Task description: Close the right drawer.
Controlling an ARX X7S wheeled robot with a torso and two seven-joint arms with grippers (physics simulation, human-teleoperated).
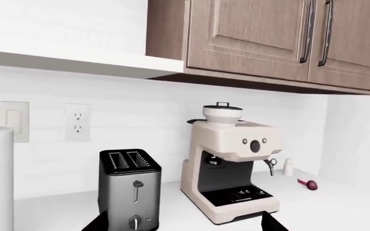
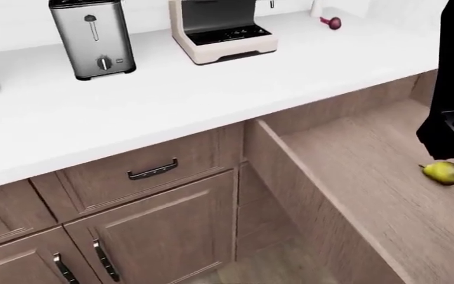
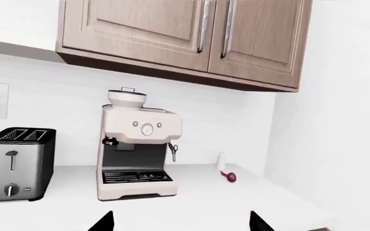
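Observation:
The right drawer (image 2: 345,177) is pulled far out under the white counter (image 2: 211,94), at the right of the head view. It is a long, light-brown wooden box; its front and handle are out of view. A yellow pear (image 2: 443,172) lies inside it. The dark body of my right arm (image 2: 453,89) hangs over the drawer's far right side. My left gripper (image 1: 185,225) is open and empty, facing the toaster and the coffee machine. My right gripper (image 3: 180,224) is open and empty, facing the counter.
A steel toaster (image 2: 93,38) and a cream coffee machine (image 2: 220,29) stand on the counter, with a small red vegetable (image 2: 332,22) further right. A closed drawer with a curved handle (image 2: 153,170) and cabinet doors (image 2: 156,236) are left of the open drawer. Upper cabinets (image 1: 281,38) hang above.

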